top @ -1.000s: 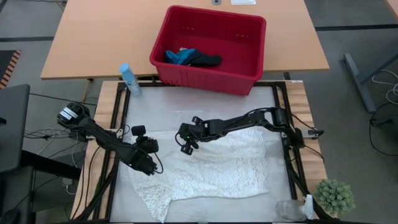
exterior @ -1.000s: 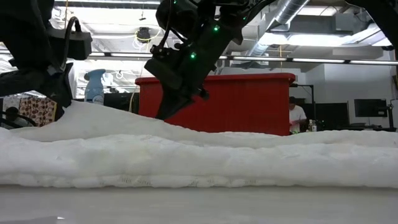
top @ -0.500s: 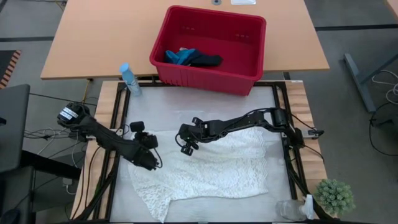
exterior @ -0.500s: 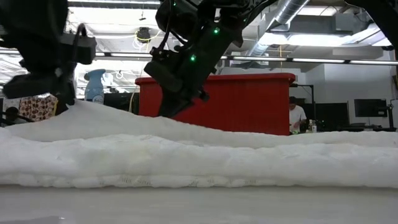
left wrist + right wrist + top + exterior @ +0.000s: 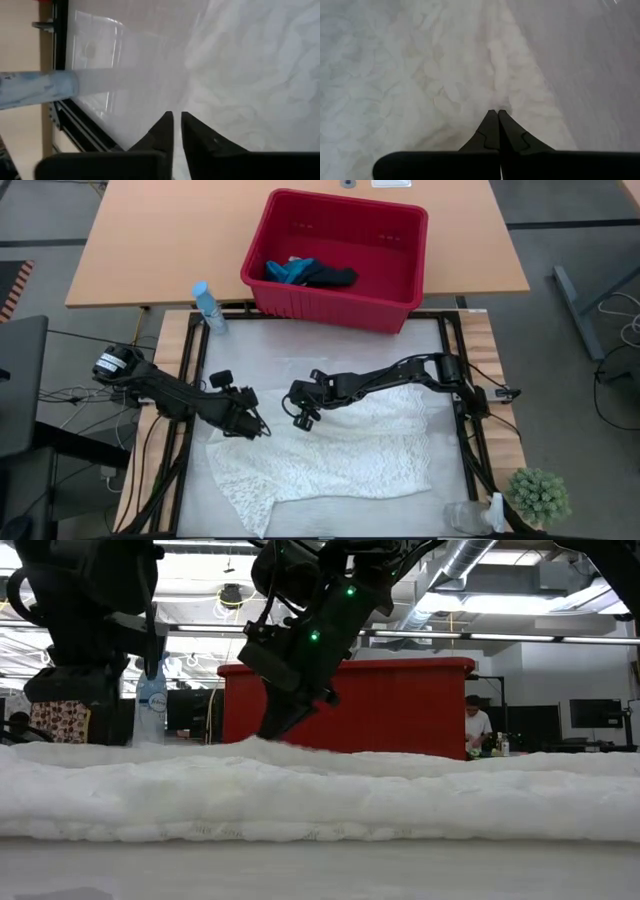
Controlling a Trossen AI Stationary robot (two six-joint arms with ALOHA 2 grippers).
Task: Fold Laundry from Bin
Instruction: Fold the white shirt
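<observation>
The large white lacy cloth lies spread on the table mat. In the red bin on the far table rest a teal cloth and a dark cloth. My left gripper hovers at the white cloth's far left corner; a narrow gap shows between its fingertips and nothing is in it. My right gripper is shut at the cloth's far edge, slanting down from the right. My right gripper pinches the white cloth at its far edge between its two shut fingertips. The fingers slant down from the table's right and far side. The cloth forms a small raised peak under the tips; the remainder lies on the table.
A pale blue spray bottle stands at the mat's far left corner, close to my left arm. A small green plant and a clear bottle sit at the near right. Black frame rails run along both sides of the mat.
My left gripper has swung toward the table's far edge. The cloth's left part, which stood raised in a ridge under it, has dropped and now lies low. The peak under the right gripper remains.
</observation>
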